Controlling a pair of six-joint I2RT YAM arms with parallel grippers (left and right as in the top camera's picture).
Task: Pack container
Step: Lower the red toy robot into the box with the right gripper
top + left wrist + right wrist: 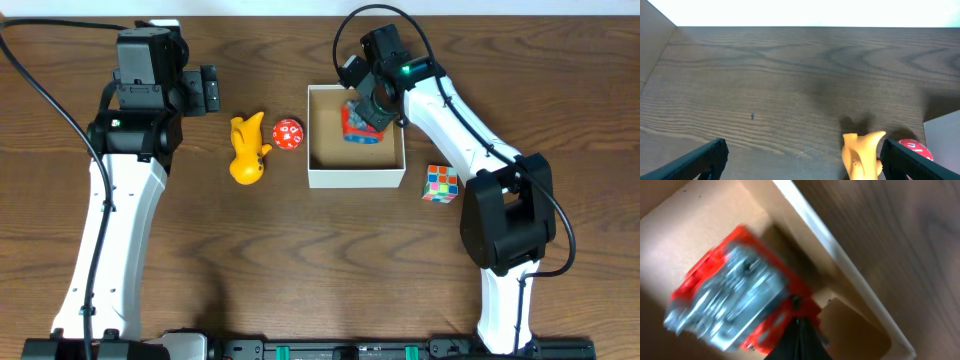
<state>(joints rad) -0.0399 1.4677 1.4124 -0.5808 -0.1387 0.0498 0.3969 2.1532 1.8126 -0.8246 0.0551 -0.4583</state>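
Reaching right gripper into square white cardboard container, at 12 o'clock of table centre.
Over red-and-grey plastic toy toward its 12 o'clock side; grip impossible to tell. Holding left gripper spread wide.

Overhead: looked straight down from high above the counter, taking in the left arm and right arm, bases at 7 and 5 o'clock.
Left wrist: rode high above the surface, facing along the wood toward its far edge at 12 o'clock; own jaws at 7 and 5 o'clock.
Right wrist: hung very near, looking down into the container, blurred.
Shared: left wrist and overhead both caught the yellow toy; right wrist and overhead, the red-and-grey toy.
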